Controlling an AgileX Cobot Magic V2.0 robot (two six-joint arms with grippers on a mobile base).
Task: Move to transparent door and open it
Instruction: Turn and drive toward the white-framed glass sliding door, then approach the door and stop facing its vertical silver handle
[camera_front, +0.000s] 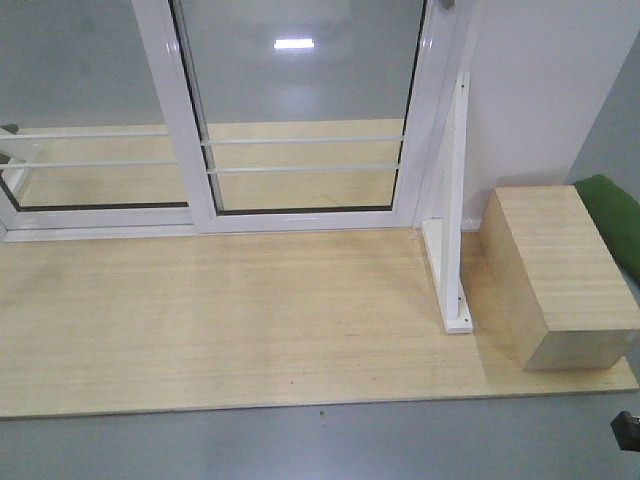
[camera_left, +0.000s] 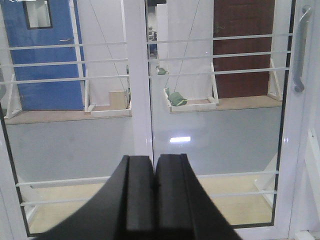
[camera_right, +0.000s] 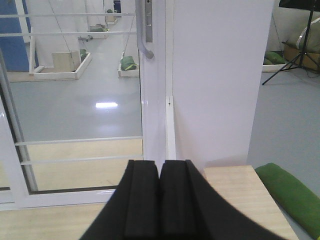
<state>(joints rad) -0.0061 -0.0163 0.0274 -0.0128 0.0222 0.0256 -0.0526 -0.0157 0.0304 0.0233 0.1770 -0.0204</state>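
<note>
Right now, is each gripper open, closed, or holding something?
Left gripper: closed, holding nothing.
Right gripper: closed, holding nothing.

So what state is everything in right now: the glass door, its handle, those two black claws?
Door: shut, against the right frame.
Handle: untouched, nothing gripping it.
Left gripper: shut, empty.
Right gripper: shut, empty.
Blue door: shut.
Brown door: shut.
</note>
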